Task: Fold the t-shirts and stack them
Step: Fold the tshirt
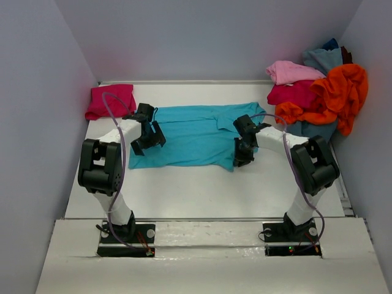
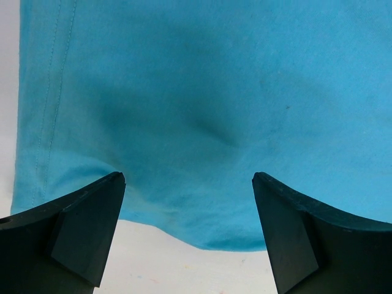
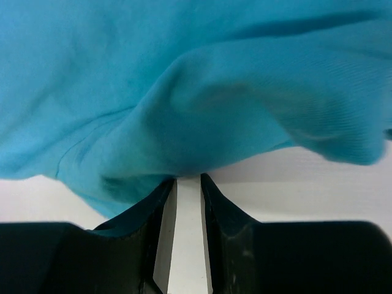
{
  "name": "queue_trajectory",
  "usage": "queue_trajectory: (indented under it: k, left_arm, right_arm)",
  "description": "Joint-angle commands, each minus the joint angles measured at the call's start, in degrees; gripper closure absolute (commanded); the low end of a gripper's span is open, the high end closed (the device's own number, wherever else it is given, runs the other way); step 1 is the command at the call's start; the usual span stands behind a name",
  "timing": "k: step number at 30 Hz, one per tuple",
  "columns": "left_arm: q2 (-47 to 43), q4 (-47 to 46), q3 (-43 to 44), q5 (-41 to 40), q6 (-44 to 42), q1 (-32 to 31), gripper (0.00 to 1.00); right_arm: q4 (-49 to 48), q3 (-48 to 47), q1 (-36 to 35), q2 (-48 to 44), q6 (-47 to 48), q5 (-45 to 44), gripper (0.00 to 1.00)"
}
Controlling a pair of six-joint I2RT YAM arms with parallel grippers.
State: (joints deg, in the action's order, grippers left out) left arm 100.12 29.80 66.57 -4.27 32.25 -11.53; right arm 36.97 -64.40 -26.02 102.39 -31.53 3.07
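Observation:
A turquoise t-shirt [image 1: 196,138] lies spread flat across the middle of the table. My left gripper [image 1: 149,142] hovers over its left near corner, wide open with nothing between the fingers; in the left wrist view the gripper [image 2: 188,179] frames the shirt's hem [image 2: 184,122]. My right gripper [image 1: 242,156] is at the shirt's right near edge. In the right wrist view it [image 3: 188,179] is part open at a bunched fold of the turquoise cloth [image 3: 202,104], which rises off the table. A magenta t-shirt [image 1: 111,101] lies folded at the back left.
A loose heap fills the back right corner: a light pink shirt [image 1: 291,71], a crimson one [image 1: 294,94], an orange one [image 1: 343,92] and dusty blue ones [image 1: 321,58]. Grey walls close in on the left, back and right.

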Motion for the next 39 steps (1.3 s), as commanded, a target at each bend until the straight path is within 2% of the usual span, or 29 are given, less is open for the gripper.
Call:
queue_trajectory:
  k: [1,7,18,25,31,34,39]
  left_arm:
    - [0.6,0.5,2.7,0.6,-1.4,-0.1,0.03]
    - [1.0,1.2,3.2,0.3,-2.1,-0.1,0.03]
    - [0.3,0.8,1.4,0.2,-2.5,-0.1,0.03]
    - [-0.1,0.8,1.2,0.2,-2.6,-0.1,0.03]
    - [-0.1,0.9,1.5,0.3,-2.8,-0.1,0.03]
    - [0.0,1.0,1.5,0.3,-2.8,-0.1,0.03]
    - [0.1,0.9,1.4,0.2,-3.1,-0.1,0.03]
  right_arm:
    - [-4.2,1.0,-1.0,-0.5,1.2,-14.6,0.71]
    - [-11.0,5.7,-1.0,-3.3,1.6,-18.0,0.71]
    - [-12.1,6.5,-2.6,-3.3,0.9,-18.7,0.73]
    - [-13.3,7.5,-3.2,-1.8,0.7,-19.2,0.83]
    - [-11.5,6.1,-3.7,-1.6,0.3,-20.0,0.93]
    - [-9.3,5.3,-4.2,-2.5,-0.3,-20.4,0.93]
    - [-2.6,4.9,-4.2,-9.6,-3.1,-20.7,0.93]
